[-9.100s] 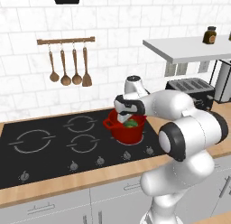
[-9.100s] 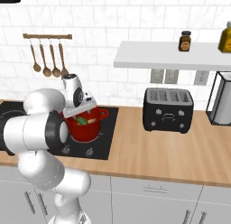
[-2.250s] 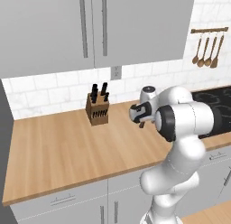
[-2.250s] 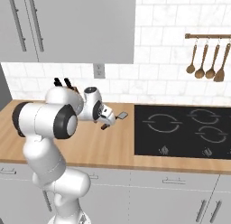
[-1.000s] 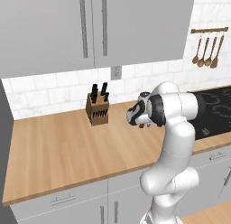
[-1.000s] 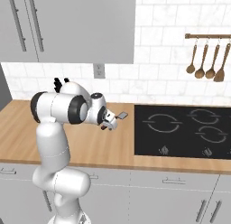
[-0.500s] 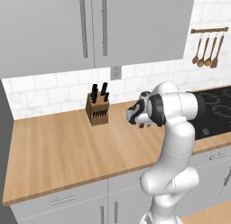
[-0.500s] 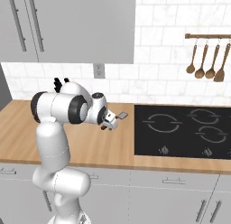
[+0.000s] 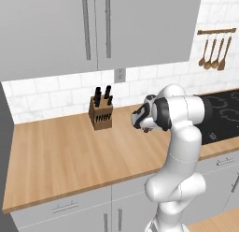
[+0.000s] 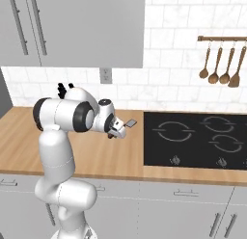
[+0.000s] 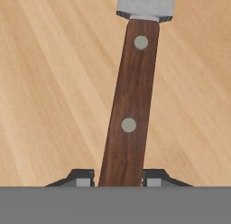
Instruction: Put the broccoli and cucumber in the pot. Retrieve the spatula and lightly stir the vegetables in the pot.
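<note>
Two fingers of your tool (image 11: pixel 118 182) are clamped on the dark-brown handle of the spatula (image 11: pixel 130 114), held above the wooden surface (image 10: pixel 87 153). You are in the retrieving step, I judge. Next you must carry it to the pot, which needs a move toward the cooktop (image 10: pixel 198 139).

Gripper (image 9: pixel 138 125) held above wooden counter (image 9: pixel 60 156), its grasp hidden. Knife block (image 9: pixel 101 112) just beyond and to its left, by the wall. Black cooktop (image 9: pixel 223 119) and hanging wooden utensils (image 9: pixel 214 51) well off right.
</note>
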Tool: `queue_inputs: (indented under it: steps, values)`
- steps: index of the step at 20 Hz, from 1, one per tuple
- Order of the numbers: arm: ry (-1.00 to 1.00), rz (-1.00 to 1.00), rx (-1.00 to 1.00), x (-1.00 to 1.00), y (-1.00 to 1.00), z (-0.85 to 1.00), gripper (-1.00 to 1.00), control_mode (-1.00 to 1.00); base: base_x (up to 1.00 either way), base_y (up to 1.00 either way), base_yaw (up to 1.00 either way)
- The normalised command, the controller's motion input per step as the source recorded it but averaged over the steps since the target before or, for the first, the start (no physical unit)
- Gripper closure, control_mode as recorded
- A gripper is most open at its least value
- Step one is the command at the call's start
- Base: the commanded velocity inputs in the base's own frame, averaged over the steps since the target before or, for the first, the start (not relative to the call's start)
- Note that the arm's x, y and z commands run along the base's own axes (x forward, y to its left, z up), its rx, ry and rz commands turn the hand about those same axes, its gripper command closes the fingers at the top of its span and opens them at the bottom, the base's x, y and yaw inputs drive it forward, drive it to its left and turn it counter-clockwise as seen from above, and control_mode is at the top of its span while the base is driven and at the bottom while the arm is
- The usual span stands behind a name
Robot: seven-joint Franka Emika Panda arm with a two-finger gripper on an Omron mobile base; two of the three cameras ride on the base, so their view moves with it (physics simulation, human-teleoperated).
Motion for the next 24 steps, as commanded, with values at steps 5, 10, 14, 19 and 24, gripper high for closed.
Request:
queue_inputs:
  steps: [5, 10, 14, 19, 24]
  values:
    - [0.0, 0.0, 0.0, 0.0, 0.0, -0.12, 1.0, -1.0, 0.0, 0.0, 0.0]
    - [0.0, 0.0, -0.03, 0.0, 0.0, -0.02, 1.0, -1.0, 0.0, 0.0, 0.0]
    - [0.0, 0.01, -0.02, 0.0, 0.0, -0.01, 1.0, -1.0, 0.0, 0.0, 0.0]
    - [-0.03, 0.08, 0.0, -0.09, -0.01, 0.02, 1.0, -1.0, 0.0, 0.0, 0.0]
    - [-0.01, 0.21, 0.0, -0.21, -0.04, 0.25, 1.0, -1.0, 0.0, 0.0, 0.0]
